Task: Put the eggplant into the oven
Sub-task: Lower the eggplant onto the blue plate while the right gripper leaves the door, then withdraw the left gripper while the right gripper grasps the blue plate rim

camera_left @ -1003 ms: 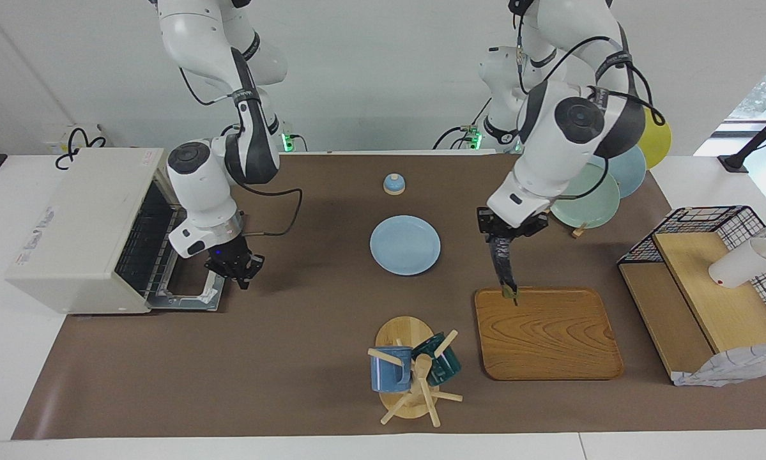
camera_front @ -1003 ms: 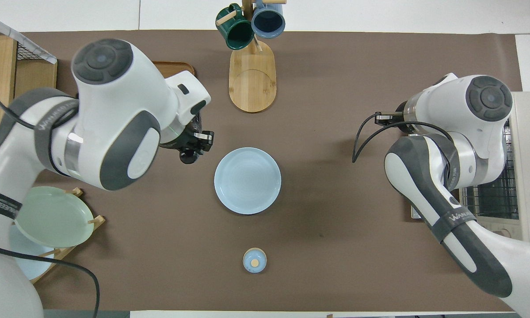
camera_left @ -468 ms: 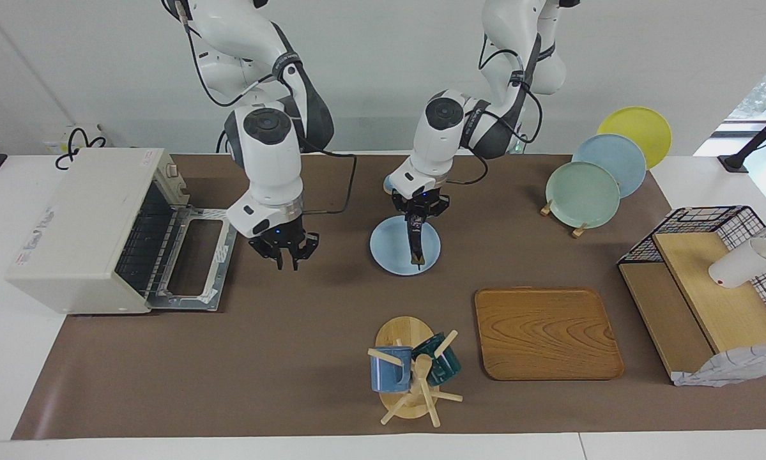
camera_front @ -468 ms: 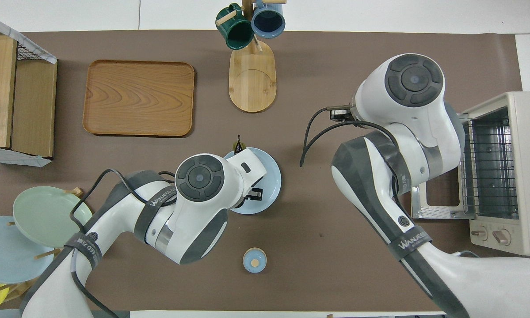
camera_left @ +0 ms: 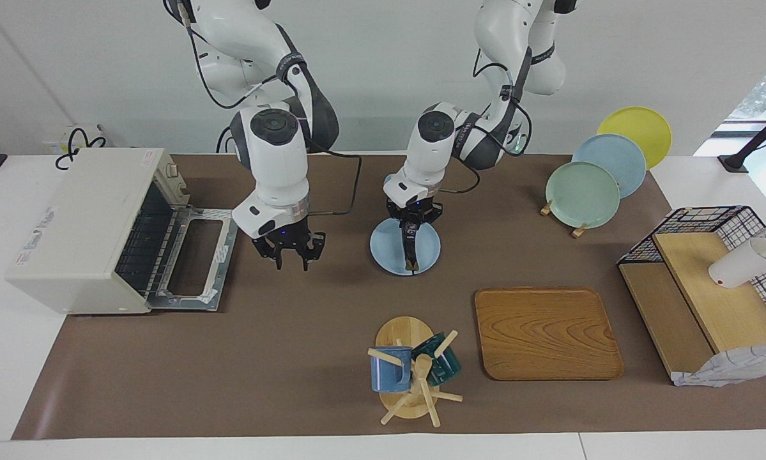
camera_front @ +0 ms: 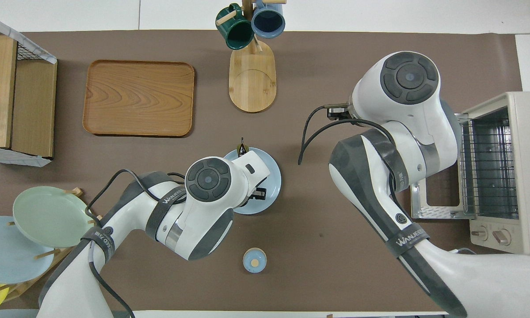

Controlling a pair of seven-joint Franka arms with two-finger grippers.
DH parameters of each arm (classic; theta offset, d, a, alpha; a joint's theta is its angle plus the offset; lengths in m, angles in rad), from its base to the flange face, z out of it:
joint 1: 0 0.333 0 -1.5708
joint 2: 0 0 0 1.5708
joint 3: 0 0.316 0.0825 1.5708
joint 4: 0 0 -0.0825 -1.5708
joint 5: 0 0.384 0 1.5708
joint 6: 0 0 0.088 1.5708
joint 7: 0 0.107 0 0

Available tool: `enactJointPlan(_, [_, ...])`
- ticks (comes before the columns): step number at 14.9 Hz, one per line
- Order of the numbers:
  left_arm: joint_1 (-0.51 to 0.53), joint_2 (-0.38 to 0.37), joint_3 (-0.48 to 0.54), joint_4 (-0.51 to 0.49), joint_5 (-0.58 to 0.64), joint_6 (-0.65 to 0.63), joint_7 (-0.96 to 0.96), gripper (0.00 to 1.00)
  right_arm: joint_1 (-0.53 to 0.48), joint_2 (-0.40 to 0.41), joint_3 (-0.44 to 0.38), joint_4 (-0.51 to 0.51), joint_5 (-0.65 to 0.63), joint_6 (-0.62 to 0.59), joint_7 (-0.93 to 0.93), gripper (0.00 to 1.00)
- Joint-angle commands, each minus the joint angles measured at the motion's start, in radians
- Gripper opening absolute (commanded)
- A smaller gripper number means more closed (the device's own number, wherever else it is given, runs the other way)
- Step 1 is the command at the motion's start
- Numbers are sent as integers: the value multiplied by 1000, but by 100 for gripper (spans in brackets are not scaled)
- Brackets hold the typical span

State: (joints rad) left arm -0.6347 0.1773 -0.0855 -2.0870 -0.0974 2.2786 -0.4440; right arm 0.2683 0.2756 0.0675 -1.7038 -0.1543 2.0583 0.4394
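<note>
The eggplant [camera_left: 410, 246] lies about level across the light blue plate [camera_left: 389, 252], its stem end pointing away from the robots. My left gripper [camera_left: 411, 231] is over the plate and opening to let go of the eggplant's other end. In the overhead view only the eggplant's stem tip [camera_front: 242, 146] shows past the left arm, at the plate's [camera_front: 269, 176] rim. The cream-white oven [camera_left: 76, 223] stands at the right arm's end of the table with its door [camera_left: 194, 255] dropped flat and the wire rack showing. My right gripper [camera_left: 291, 259] hangs open and holds nothing, above the mat between the oven door and the plate.
A wooden tray [camera_left: 545, 332] and a mug tree [camera_left: 414, 377] with two mugs lie farther from the robots than the plate. A small blue lid [camera_front: 254, 260] sits nearer to them. A rack of plates [camera_left: 587, 185] and a wire-and-wood shelf [camera_left: 702, 287] stand at the left arm's end.
My left arm carried the eggplant from over the wooden tray to the blue plate and lowered it. My right gripper left the oven door, moved toward the table's middle and opened.
</note>
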Motion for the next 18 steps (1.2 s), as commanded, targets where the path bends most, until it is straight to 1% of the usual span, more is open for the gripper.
enactJointPlan(1, [1, -22, 13, -2, -13, -17, 24, 100, -3, 14, 8, 27, -13, -29, 16, 56])
enactJointPlan(3, [55, -53, 15, 45, -13, -111, 59, 100, -1, 14, 9, 27, -14, -29, 31, 56])
enactJointPlan(6, [162, -68, 15, 180, -13, -296, 152, 100, 29, 10, 11, 32, 2, -29, 54, 56])
enactJointPlan(7, [199, -68, 18, 218, -13, -338, 183, 100, 44, 11, 12, 33, 2, -14, 88, 56])
enactJointPlan(9, [271, -70, 18, 255, -13, -370, 243, 100, 90, 20, 12, 45, 1, 5, 157, 56])
enactJointPlan(10, [303, -82, 21, 257, -13, -370, 284, 100, 115, 45, 12, 74, 2, 2, 179, 56])
enactJointPlan(11, [340, -93, 23, 258, -13, -370, 330, 100, 147, 84, 12, 134, 1, -16, 208, 56])
enactJointPlan(12, [383, -97, 23, 265, -13, -376, 365, 100, 191, 141, 12, 206, -2, -35, 243, 56])
enactJointPlan(14, [435, -111, 26, 284, -8, -410, 418, 100, 279, 302, 8, 410, -19, -96, 374, 56])
enactJointPlan(15, [457, -120, 27, 289, -4, -418, 432, 100, 305, 351, 8, 476, -30, -101, 413, 56])
enactJointPlan(16, [484, -130, 26, 294, -1, -427, 441, 100, 337, 371, 8, 496, -37, -87, 429, 56])
enactJointPlan(18, [518, -156, 27, 295, 1, -447, 473, 100, 390, 375, 9, 495, -39, -58, 491, 57])
